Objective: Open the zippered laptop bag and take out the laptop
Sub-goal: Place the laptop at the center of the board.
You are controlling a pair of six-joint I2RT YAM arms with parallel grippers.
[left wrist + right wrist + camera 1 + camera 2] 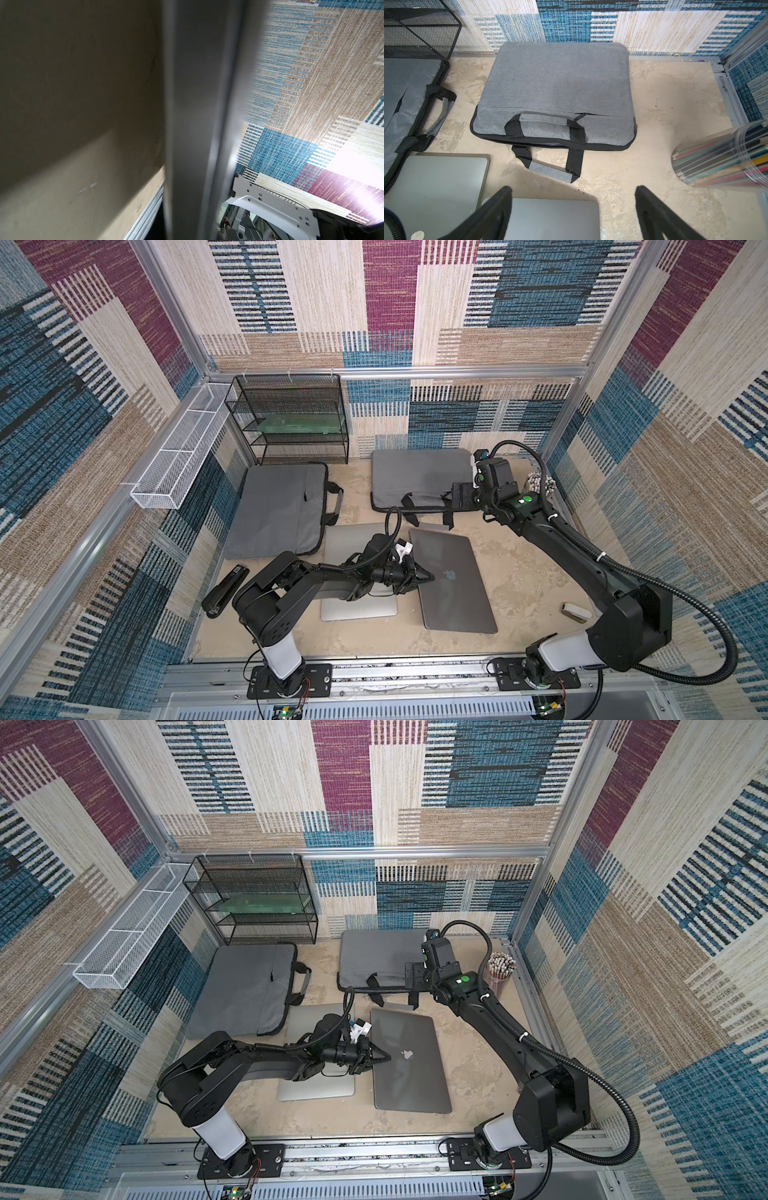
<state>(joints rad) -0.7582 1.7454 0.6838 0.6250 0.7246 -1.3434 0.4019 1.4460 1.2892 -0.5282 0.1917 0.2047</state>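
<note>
A dark grey laptop (455, 585) with a logo lies mid-table. My left gripper (430, 577) is shut on its left edge; the left wrist view shows that edge (197, 104) close up, with its own fingers out of frame. A silver laptop (353, 610) lies beside it under the left arm. One grey laptop bag (419, 477) sits at the back, handles toward me. My right gripper (574, 199) hangs open just in front of that bag (556, 83), nothing between its fingers (500, 207). A second grey bag (276, 510) lies at the left.
A black mesh shelf (291, 418) and a white wire basket (178, 456) stand at the back left. A black stapler (224, 589) lies by the left arm's base. A clear cup of pencils (500, 969) stands at the back right. A small white block (575, 611) lies front right.
</note>
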